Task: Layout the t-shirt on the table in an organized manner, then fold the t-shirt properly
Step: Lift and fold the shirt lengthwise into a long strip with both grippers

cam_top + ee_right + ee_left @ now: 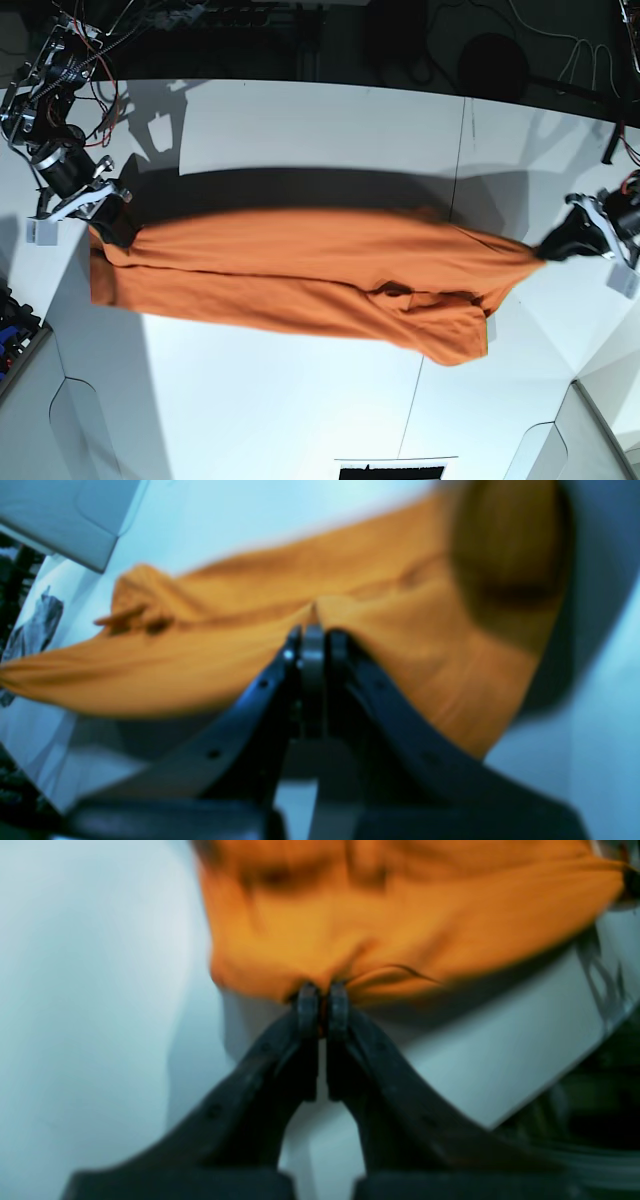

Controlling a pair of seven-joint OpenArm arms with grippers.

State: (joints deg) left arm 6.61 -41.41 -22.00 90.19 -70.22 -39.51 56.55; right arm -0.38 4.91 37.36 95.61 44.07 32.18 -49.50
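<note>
The orange t-shirt [300, 270] hangs stretched in a long band across the white table [300, 410], held at both ends. My left gripper [548, 250] is at the right end in the base view; in the left wrist view it [323, 1005] is shut on a bunched edge of the t-shirt [400, 915]. My right gripper [118, 225] holds the left end; in the right wrist view it [315, 630] is shut on a fold of the t-shirt [200, 650]. The cloth sags lowest near its right part, where it is wrinkled.
A thin dark seam [452, 200] runs front to back across the table right of the middle. Cables and dark equipment [300, 30] line the far edge. Angled table panels [590, 430] sit at the near corners.
</note>
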